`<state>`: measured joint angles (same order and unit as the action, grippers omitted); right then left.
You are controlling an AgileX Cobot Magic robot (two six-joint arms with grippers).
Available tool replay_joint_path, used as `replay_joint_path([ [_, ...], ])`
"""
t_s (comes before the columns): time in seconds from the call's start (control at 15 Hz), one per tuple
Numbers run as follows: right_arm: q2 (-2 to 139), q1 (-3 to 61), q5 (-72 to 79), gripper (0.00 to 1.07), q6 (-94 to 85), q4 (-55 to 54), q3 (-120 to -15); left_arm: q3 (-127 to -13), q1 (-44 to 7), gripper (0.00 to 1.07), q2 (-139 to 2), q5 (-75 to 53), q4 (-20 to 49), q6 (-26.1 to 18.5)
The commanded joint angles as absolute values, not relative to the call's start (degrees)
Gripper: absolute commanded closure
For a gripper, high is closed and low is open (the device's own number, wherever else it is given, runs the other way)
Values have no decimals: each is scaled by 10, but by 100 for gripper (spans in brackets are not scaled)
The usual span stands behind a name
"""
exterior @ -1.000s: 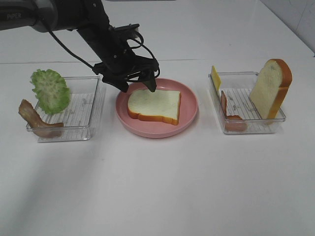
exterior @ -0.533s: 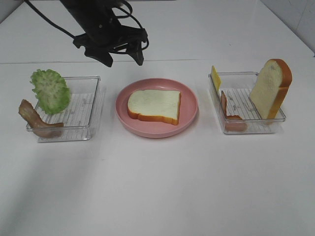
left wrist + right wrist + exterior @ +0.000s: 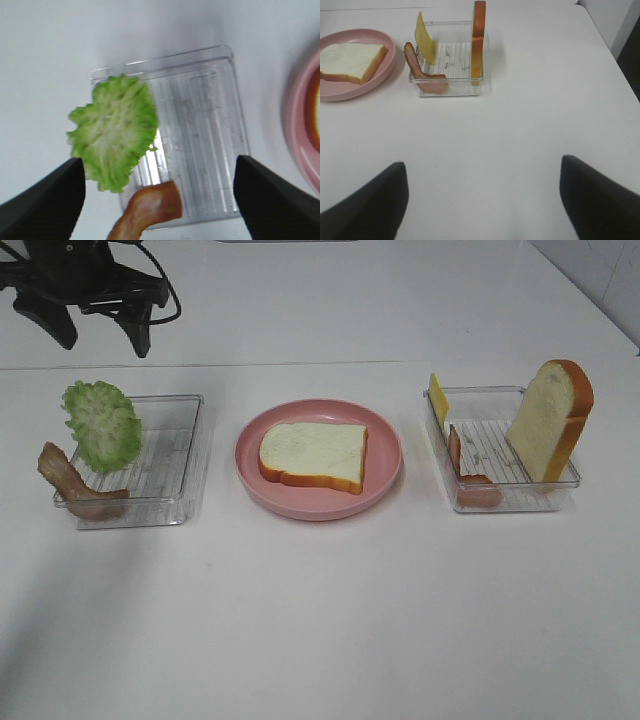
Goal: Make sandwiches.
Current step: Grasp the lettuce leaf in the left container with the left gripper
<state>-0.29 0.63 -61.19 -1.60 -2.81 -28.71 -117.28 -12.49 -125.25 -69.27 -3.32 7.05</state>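
Observation:
One white bread slice lies flat on the pink plate; it also shows in the right wrist view. Green lettuce and a bacon strip lean at the left end of the left tray. My left gripper is open and empty, high behind that tray; its wrist view looks down on the lettuce and bacon. The right tray holds yellow cheese, bacon and an upright bread slice. My right gripper is open and empty, well short of that tray.
The white table's right edge runs well away from the right tray. The pink plate's rim lies just past the left tray.
My left gripper rose from the bread slice on the plate and swung back and left to above the left tray, open and empty. The bread stays on the plate.

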Motion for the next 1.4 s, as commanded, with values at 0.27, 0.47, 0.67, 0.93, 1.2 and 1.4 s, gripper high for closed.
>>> replay_joint_path([
  [0.27,-12,3,-607,29,-15,-29,-287,-1177,-76,30,-1252,-735,-53,76],
  [0.47,-12,3,-607,29,-15,-29,-287,-1177,-54,30,-1273,-730,-23,73],
  [0.67,-12,3,-607,29,-15,-29,-287,-1177,-55,30,-1286,-707,6,61],
  [0.93,-12,3,-607,29,-15,-29,-287,-1177,-55,30,-1318,-696,30,61],
  [1.2,-12,3,-607,29,-15,-29,-287,-1177,-55,30,-1337,-685,37,61],
  [1.4,-12,3,-607,29,-15,-29,-287,-1177,-55,30,-1344,-663,37,61],
])
